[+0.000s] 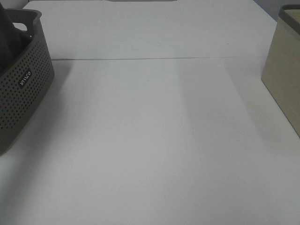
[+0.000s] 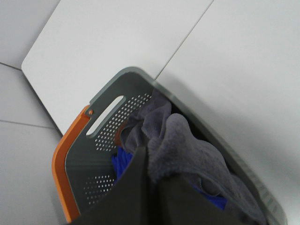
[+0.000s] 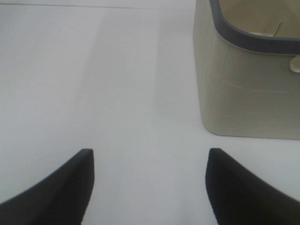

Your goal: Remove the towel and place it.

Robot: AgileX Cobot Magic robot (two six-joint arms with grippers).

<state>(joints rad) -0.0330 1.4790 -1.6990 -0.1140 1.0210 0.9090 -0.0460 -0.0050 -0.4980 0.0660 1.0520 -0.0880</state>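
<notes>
The towel [image 2: 187, 154], dark grey terry cloth, is being lifted out of the grey perforated basket [image 2: 82, 168]. That basket stands at the left edge of the table [image 1: 23, 93]. My left gripper [image 2: 144, 152] is shut, its dark fingers pressed together. Its tips sit right at a fold of the towel, and the cloth is pinched between them. A dark shape [image 1: 7, 37] rising from the basket in the exterior view looks like the towel. My right gripper [image 3: 150, 161] hangs open over bare white table with nothing between its fingers.
A beige bin [image 3: 243, 84] with a dark rim stands beside the right gripper, at the table's right edge [image 1: 283, 79]. Something blue [image 2: 121, 161] lies under the towel. An orange rim [image 2: 63, 168] shows behind the basket's handle wall. A seam [image 1: 154, 59] crosses the white table.
</notes>
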